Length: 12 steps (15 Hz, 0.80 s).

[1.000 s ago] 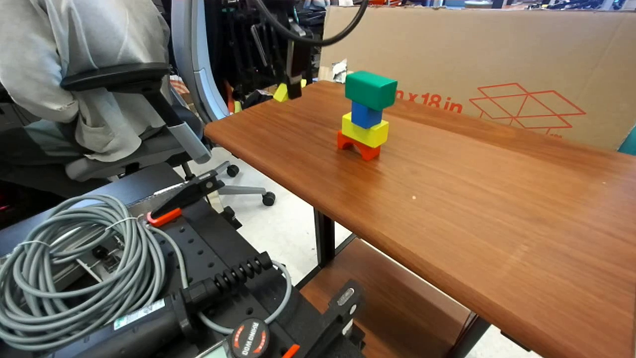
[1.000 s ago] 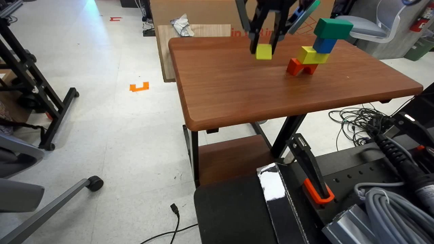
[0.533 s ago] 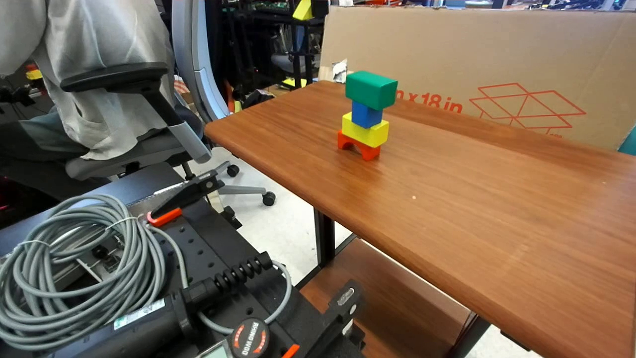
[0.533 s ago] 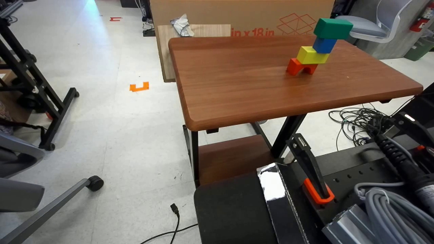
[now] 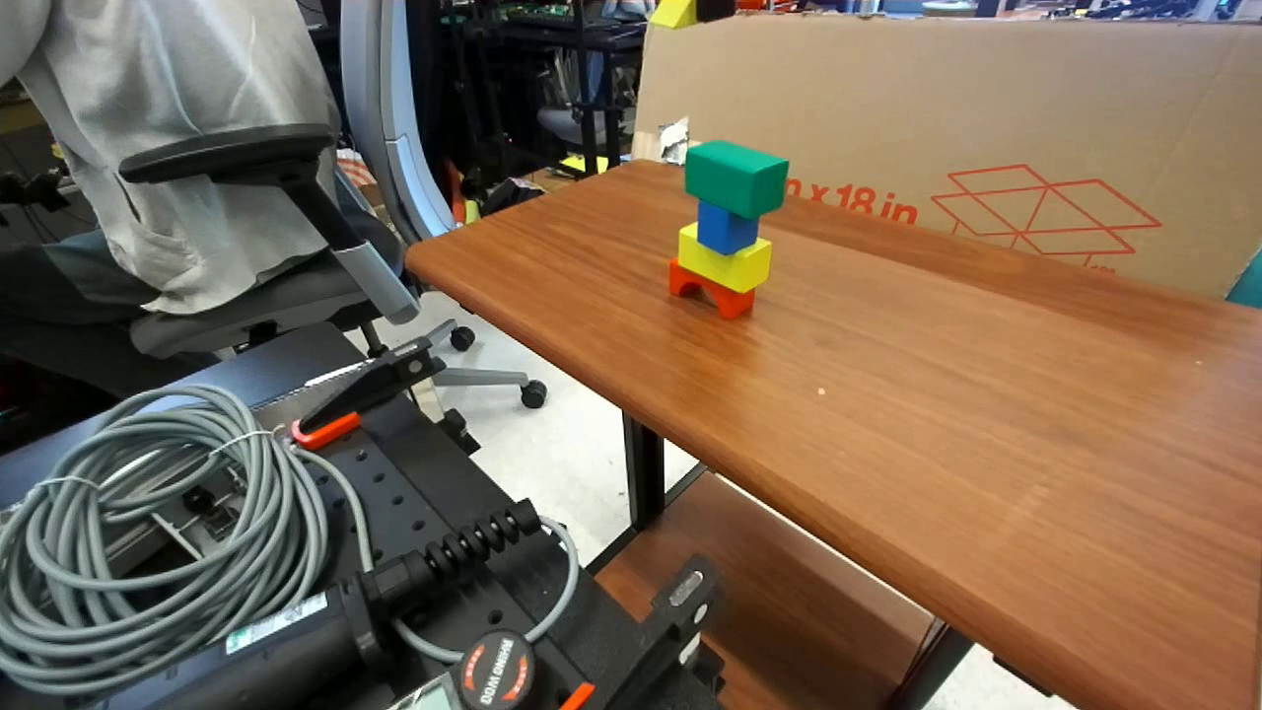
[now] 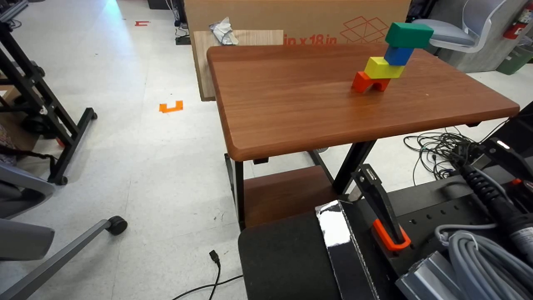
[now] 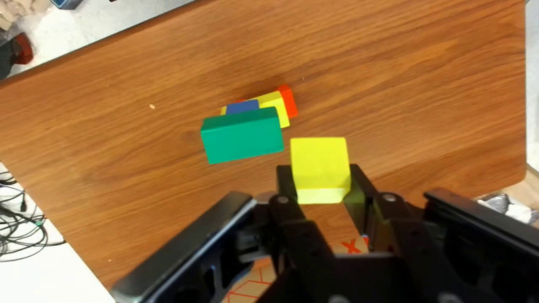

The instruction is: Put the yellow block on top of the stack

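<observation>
Pincer (image 7: 323,182) clasping yellow block (image 7: 319,162) | green block (image 5: 736,179), as seen from here, overhangs narrower blue block (image 5: 728,230) | off-centre landing could topple stack (image 6: 394,59)

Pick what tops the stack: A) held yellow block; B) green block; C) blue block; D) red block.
B: in both exterior views the green block is uppermost, resting on the blue block, while the wrist view shows the held yellow block pinched in the gripper.

Faintly glossy wood-grain tabletop (image 5: 937,394), matt cardboard panel (image 5: 838,108), smooth yellow block (image 7: 321,166)
</observation>
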{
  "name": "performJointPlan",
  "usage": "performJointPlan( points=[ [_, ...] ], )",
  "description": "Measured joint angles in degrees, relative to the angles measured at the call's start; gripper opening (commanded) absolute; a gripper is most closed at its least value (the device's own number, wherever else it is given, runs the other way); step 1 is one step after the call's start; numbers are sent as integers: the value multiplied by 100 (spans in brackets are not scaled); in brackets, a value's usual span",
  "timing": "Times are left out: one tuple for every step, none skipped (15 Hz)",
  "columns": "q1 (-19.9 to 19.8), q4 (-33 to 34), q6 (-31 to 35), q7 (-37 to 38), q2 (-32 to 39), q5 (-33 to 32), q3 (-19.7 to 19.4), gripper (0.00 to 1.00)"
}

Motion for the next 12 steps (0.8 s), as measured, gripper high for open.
performJointPlan(
  points=[
    [-46, -25, -2, -10, 20, -20, -24, 8],
    [-84, -44, -4, -14, 43, -41, -46, 8],
    [-112, -60, -6, -15, 65, -62, -70, 8],
    [-136, -71, -13, -20, 92, -82, -90, 8],
    [-154, -74, -22, -22, 123, -112, -106, 8],
    [-170, -74, -24, -22, 163, -136, -117, 8],
    [-179, -71, -24, -22, 210, -141, -125, 8],
    [-185, -67, -24, -22, 263, -142, -129, 8],
    [-186, -58, -24, -21, 320, -144, -133, 8],
    [-186, -44, -24, -21, 381, -149, -137, 8],
    [-186, -22, -24, -18, 448, -157, -142, 8],
    [-186, 1, -24, -17, 515, -164, -149, 8]
  ],
)
